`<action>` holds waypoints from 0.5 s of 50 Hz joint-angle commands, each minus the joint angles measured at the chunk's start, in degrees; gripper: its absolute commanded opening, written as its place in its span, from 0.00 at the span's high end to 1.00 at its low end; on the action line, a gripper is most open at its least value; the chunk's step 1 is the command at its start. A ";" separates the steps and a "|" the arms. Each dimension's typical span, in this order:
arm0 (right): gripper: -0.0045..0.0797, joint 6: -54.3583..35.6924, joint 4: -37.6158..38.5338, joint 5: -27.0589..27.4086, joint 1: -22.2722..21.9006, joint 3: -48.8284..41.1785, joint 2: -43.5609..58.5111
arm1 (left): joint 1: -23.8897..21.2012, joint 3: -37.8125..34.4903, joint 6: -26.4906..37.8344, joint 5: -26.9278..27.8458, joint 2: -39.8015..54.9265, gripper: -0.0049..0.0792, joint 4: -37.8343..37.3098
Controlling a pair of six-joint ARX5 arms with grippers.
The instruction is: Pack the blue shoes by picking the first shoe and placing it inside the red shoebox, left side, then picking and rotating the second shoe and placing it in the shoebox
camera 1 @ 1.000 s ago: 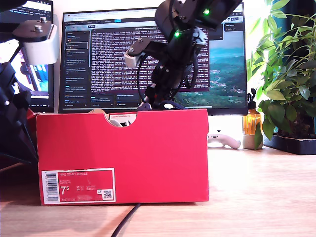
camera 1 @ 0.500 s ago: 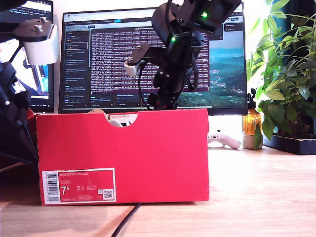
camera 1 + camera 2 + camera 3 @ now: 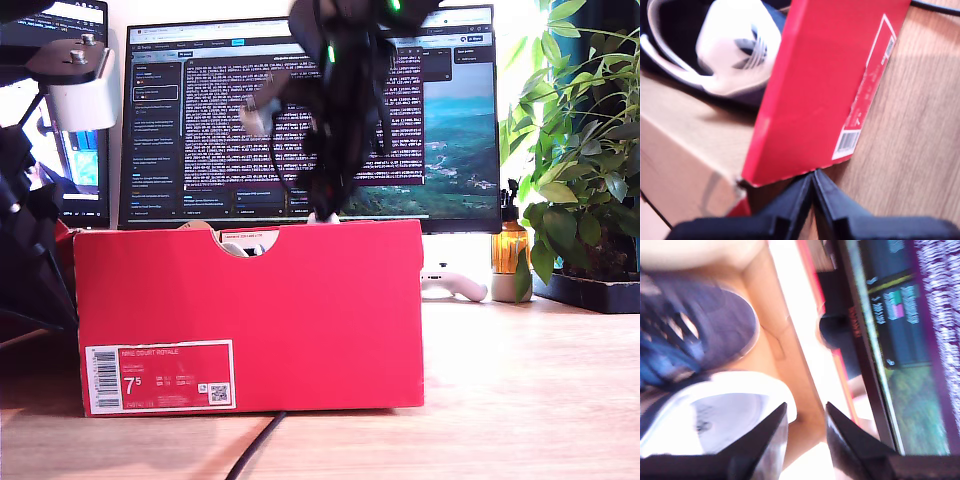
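Observation:
The red shoebox point(image 3: 300, 300) stands on the wooden table with its barcode label point(image 3: 160, 377) facing the exterior view. Both blue shoes lie inside. A white heel tab with trefoil point(image 3: 740, 45) shows beside the box's red wall point(image 3: 820, 75), and a navy toe point(image 3: 715, 325) and a white heel point(image 3: 715, 415) show in the second wrist view. My second gripper point(image 3: 806, 407) is open over the shoes, holding nothing. It hangs blurred in the box. My first gripper point(image 3: 812, 175) is shut and empty, above the box's outer corner.
A monitor point(image 3: 310, 110) stands behind the box. Potted plants point(image 3: 580, 150), an amber bottle point(image 3: 510, 250) and a white controller point(image 3: 455, 285) are at the exterior view's right. A black cable point(image 3: 255, 450) runs under the box front. Another arm point(image 3: 40, 200) stands at that view's left.
The arm over the box has moved slightly, now blurred. The box has not moved.

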 commanded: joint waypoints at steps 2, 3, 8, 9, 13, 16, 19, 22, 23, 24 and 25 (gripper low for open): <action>0.71 2.86 -4.02 -1.55 0.31 0.94 -0.74 | -0.26 0.48 -0.20 0.52 0.57 0.96 0.87; 0.71 2.89 -4.83 -1.57 0.31 1.25 -0.74 | -0.26 0.48 -0.20 0.55 0.57 0.96 0.87; 0.71 6.14 -8.72 -0.55 0.26 2.12 -0.76 | -0.26 0.48 -0.22 0.55 0.57 0.96 0.83; 0.71 6.91 -9.70 0.09 0.26 2.36 -0.76 | -0.26 0.48 -0.22 0.55 0.57 0.96 0.85; 0.77 11.63 -12.96 3.23 0.28 2.64 -0.83 | -0.26 0.48 -0.24 0.57 0.57 0.96 0.85; 0.95 15.04 -15.37 4.04 0.26 2.64 -0.98 | -0.26 0.48 -0.22 0.57 0.57 0.96 0.85; 0.96 17.35 -16.85 3.98 0.13 2.64 -1.22 | -0.26 0.48 -0.22 0.61 0.57 0.96 0.87; 0.96 20.24 -17.18 3.78 -0.33 2.64 -1.79 | -0.26 0.48 -0.24 1.29 0.57 0.96 1.05; 0.96 20.92 -17.22 3.58 -0.44 2.64 -1.97 | -0.26 0.48 -0.24 1.77 0.57 0.96 1.07; 0.96 21.40 -17.20 3.52 -0.52 2.64 -2.16 | -0.26 0.48 -0.24 2.12 0.57 0.96 1.07; 0.96 22.47 -17.20 3.45 -0.59 2.64 -2.38 | -0.26 0.48 -0.24 2.49 0.57 0.96 1.05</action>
